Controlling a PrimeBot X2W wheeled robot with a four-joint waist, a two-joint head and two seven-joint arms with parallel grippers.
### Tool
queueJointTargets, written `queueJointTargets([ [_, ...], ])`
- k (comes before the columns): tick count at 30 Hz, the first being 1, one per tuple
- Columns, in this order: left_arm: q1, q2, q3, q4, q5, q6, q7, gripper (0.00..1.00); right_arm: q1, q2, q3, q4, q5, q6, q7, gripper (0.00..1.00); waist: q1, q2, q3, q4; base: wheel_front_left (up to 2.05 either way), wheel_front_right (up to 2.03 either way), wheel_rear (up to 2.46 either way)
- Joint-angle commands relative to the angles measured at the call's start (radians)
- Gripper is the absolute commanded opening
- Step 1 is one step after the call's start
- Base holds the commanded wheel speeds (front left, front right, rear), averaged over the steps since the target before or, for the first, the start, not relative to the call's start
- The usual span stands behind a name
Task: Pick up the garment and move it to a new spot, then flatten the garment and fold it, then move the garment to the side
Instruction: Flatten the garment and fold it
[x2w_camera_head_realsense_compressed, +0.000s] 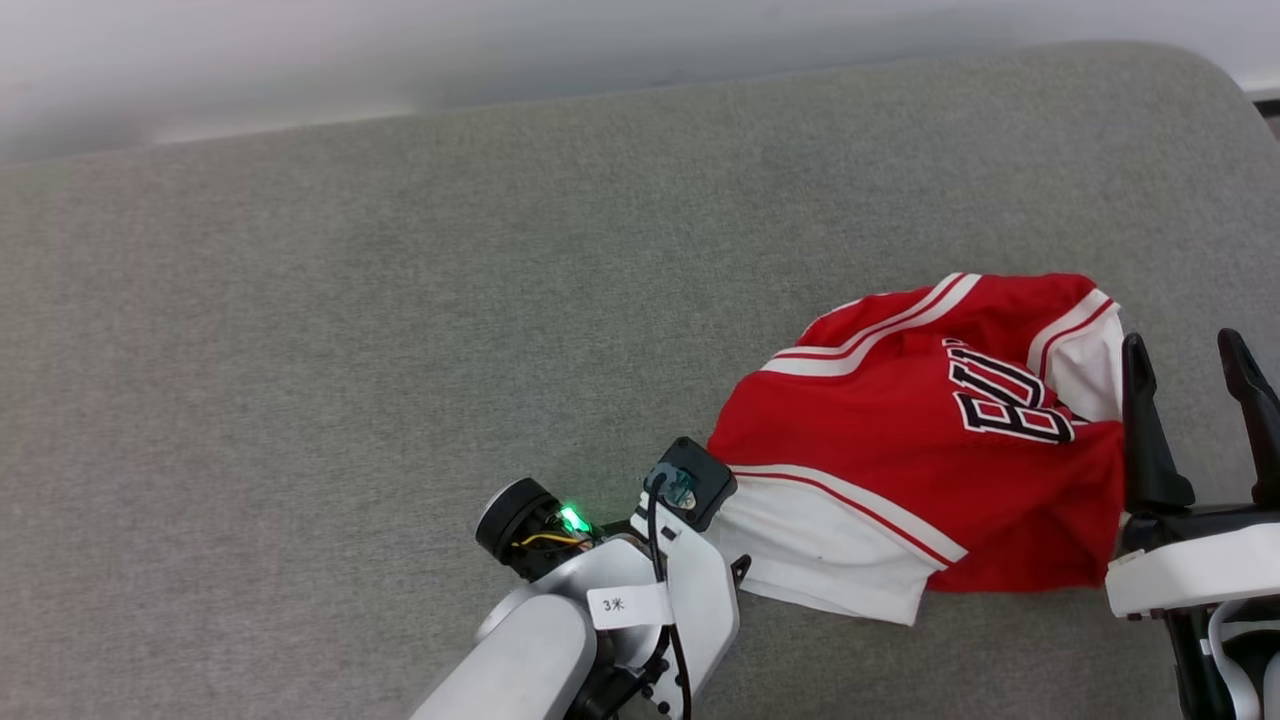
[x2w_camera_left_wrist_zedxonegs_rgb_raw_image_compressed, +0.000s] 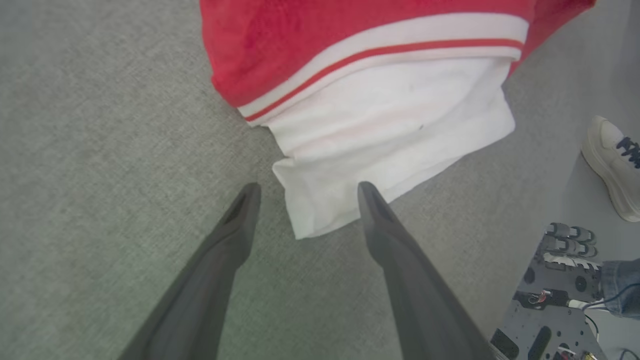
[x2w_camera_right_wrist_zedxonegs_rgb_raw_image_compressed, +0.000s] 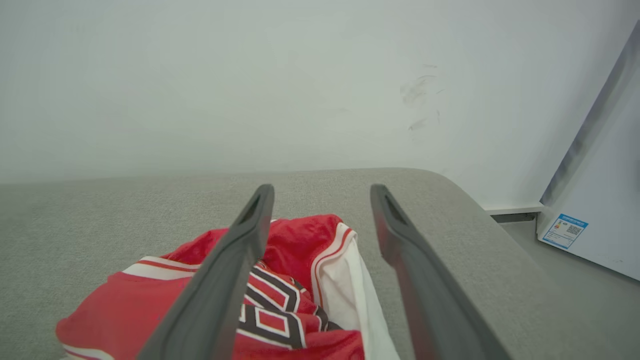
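The garment (x2w_camera_head_realsense_compressed: 930, 440) lies crumpled on the right part of the grey cushioned surface (x2w_camera_head_realsense_compressed: 400, 300), red with white sleeves, striped trim and part of its black lettering facing up. My left arm (x2w_camera_head_realsense_compressed: 650, 600) reaches in from the bottom, its wrist at the garment's lower left. My left gripper (x2w_camera_left_wrist_zedxonegs_rgb_raw_image_compressed: 308, 186) is open just above the surface, and a corner of the white sleeve (x2w_camera_left_wrist_zedxonegs_rgb_raw_image_compressed: 380, 130) lies between its fingertips. My right gripper (x2w_camera_head_realsense_compressed: 1180, 338) stands open at the garment's right edge, its fingers well above the surface. From the right wrist the garment (x2w_camera_right_wrist_zedxonegs_rgb_raw_image_compressed: 290, 280) lies under my open right gripper (x2w_camera_right_wrist_zedxonegs_rgb_raw_image_compressed: 322, 187), mostly to the left.
The surface's rounded right edge (x2w_camera_right_wrist_zedxonegs_rgb_raw_image_compressed: 480, 225) drops off beside my right gripper, with a white wall behind and a white cabinet (x2w_camera_right_wrist_zedxonegs_rgb_raw_image_compressed: 600, 200) beyond. Off the near edge are a person's pale shoe (x2w_camera_left_wrist_zedxonegs_rgb_raw_image_compressed: 612, 165), a denim leg (x2w_camera_left_wrist_zedxonegs_rgb_raw_image_compressed: 620, 290) and my base (x2w_camera_left_wrist_zedxonegs_rgb_raw_image_compressed: 555, 295).
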Motion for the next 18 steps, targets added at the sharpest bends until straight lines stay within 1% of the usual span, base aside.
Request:
queueJointTargets([
  [1,-0.017,0.001,-0.004,0.014,0.004,0.005,0.002,1.0,-0.008,0.006,0.001,0.005,-0.003,0.0,-0.008,1.0,-0.0001,-0.0001,0.018,-0.015,0.0,0.0,0.0],
  [5,-0.028,0.01,-0.017,0.078,0.018,0.006,0.009,1.0,-0.013,0.014,0.002,0.014,-0.007,0.0,-0.021,1.0,-0.0001,-0.0001,0.035,-0.022,0.0,0.0,0.0],
  [7,-0.019,0.013,-0.019,0.114,0.008,0.004,0.013,1.0,-0.015,0.017,0.005,0.02,-0.01,0.0,-0.023,1.0,-0.0001,-0.0001,0.041,-0.023,0.0,0.0,0.0],
  [8,-0.013,0.017,-0.021,0.13,0.003,0.002,0.017,0.81,-0.016,0.018,0.005,0.022,-0.011,0.0,-0.026,1.0,-0.0001,-0.0001,0.043,-0.022,0.0,0.0,0.0],
  [9,-0.008,0.021,-0.022,0.145,-0.003,0.0,0.018,0.32,-0.017,0.019,0.005,0.024,-0.013,0.0,-0.027,1.0,-0.0001,-0.0001,0.044,-0.02,0.0,0.0,0.0],
  [10,-0.004,0.025,-0.022,0.155,-0.008,-0.001,0.016,0.0,-0.017,0.019,0.005,0.026,-0.016,0.0,-0.028,1.0,-0.0001,-0.0001,0.045,-0.017,0.0,0.0,0.0],
  [13,0.005,0.036,-0.009,0.162,-0.02,0.004,-0.015,0.0,-0.017,0.021,0.0,0.031,-0.022,0.0,-0.025,1.0,-0.0001,-0.0001,0.038,-0.004,0.0,0.0,0.0],
  [18,0.009,0.063,0.07,0.118,-0.041,0.044,-0.116,0.0,-0.005,0.016,0.001,0.04,-0.03,0.0,-0.009,1.0,-0.0001,-0.0001,0.007,0.027,0.0,0.0,0.0],
])
